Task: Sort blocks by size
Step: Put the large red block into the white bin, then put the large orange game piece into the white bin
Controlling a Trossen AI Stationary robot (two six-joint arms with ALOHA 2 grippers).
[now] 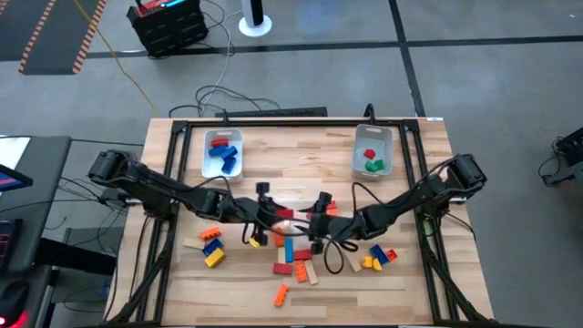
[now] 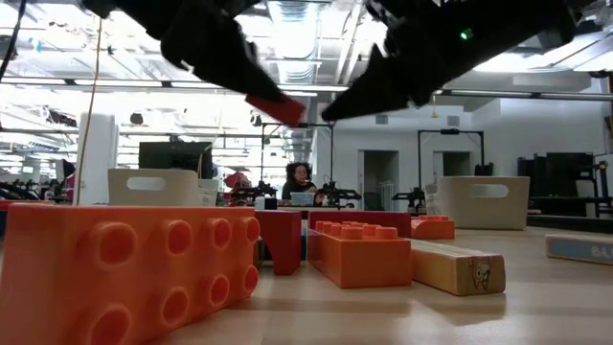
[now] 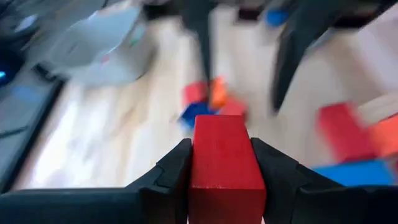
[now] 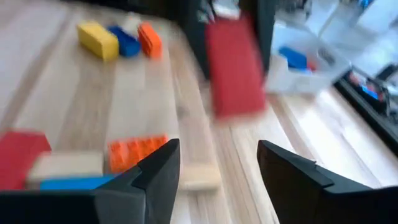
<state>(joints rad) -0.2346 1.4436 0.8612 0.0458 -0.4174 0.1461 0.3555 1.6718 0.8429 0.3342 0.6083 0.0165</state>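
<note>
Wooden table [image 1: 401, 273] strewn with blocks [image 1: 293, 255], two opaque pale grey bins at its far edge. Left gripper [image 3: 221, 171] clamps a long red block [image 3: 224, 168] above the middle, its length pointing out past the fingers. Right gripper [image 4: 217, 165], jaws spread and empty, faces that block end-on, just beside it

table [image 1: 428, 164]: pale wood planks, matt | blocks [image 2: 359, 251]: shiny smooth plastic, tan ones look wooden | bins [image 1: 222, 153]: opaque pale grey plastic
</note>
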